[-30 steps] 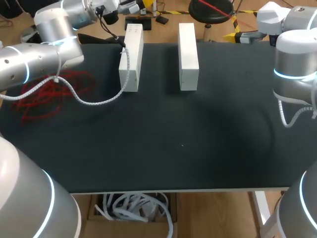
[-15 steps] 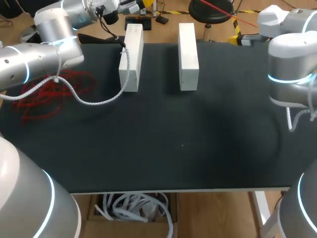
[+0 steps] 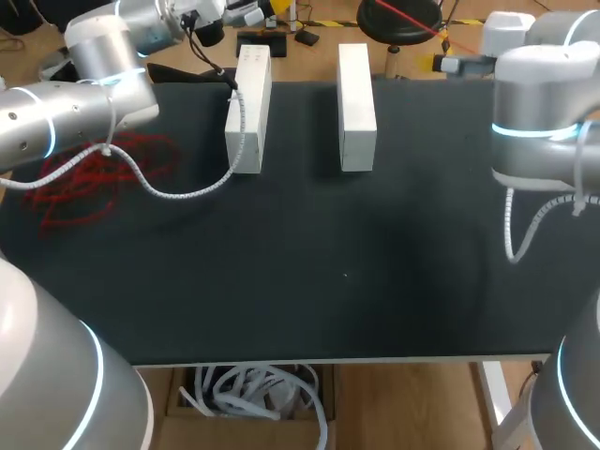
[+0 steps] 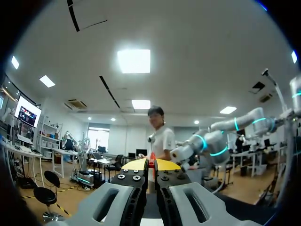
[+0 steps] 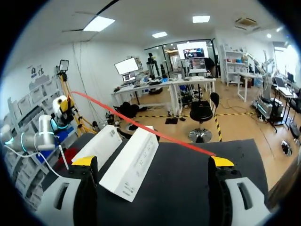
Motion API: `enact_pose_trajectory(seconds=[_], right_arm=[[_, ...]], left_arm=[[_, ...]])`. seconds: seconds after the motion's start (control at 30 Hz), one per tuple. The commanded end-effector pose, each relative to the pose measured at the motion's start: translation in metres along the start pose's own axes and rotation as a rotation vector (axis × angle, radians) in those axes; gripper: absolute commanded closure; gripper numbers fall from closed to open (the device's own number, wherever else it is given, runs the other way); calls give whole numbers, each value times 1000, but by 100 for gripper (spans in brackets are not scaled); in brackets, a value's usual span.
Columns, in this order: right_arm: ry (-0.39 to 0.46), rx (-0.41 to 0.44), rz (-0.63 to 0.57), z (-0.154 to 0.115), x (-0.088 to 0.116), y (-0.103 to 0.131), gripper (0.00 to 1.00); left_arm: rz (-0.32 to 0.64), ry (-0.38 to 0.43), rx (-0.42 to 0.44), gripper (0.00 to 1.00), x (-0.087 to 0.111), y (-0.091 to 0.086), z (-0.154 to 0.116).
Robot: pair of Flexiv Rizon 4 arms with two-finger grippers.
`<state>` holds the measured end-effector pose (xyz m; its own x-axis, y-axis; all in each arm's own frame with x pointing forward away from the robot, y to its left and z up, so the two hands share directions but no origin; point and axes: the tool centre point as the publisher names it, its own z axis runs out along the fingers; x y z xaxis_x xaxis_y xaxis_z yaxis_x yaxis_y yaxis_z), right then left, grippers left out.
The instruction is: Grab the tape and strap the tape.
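Pinching red tape point(image 4: 152, 167), left jaws tilt upward.

The head camera looks down on the black table point(image 3: 328, 291) from behind. The right wrist camera looks low across it, sharing the white boxes point(image 3: 356, 94). The left wrist camera faces away.

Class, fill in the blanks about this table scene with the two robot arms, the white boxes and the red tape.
1. The number of white boxes standing on the table is ___.
2. The left gripper is ___ on the red tape.
3. The right gripper has its fingers wide ___.
4. The tangled red heap on the table lies nearest the ___ arm.
Missing words: two; shut; open; left.
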<state>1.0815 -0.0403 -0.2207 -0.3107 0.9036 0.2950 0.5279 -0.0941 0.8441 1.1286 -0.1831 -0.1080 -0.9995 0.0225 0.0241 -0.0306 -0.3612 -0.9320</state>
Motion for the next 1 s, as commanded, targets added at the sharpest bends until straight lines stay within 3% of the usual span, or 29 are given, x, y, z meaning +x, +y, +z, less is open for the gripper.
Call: enact_pose_trajectory(seconds=[0.03,0.2,0.3,0.4,0.43,0.87,0.9,1.0], right_arm=[[146,-216,514,-1,-1,-6,0],[139,-315,579,0,6,-9,0],[64,-363,609,-3,9,-8,0],[25,-310,509,-2,12,-5,0],[49,-326,390,-2,13,0,0],[49,-326,390,-2,13,0,0],[80,-356,509,-2,16,1,0],[29,-389,800,-3,22,-3,0]], left_arm=[[1,-2,1,100,1,1,0],[1,-2,1,100,1,1,0],[1,-2,1,100,1,1,0],[1,-2,1,100,1,1,0],[1,-2,1,100,1,1,0],[1,-2,1,100,1,1,0],[1,-2,1,100,1,1,0],[1,-2,1,100,1,1,0]])
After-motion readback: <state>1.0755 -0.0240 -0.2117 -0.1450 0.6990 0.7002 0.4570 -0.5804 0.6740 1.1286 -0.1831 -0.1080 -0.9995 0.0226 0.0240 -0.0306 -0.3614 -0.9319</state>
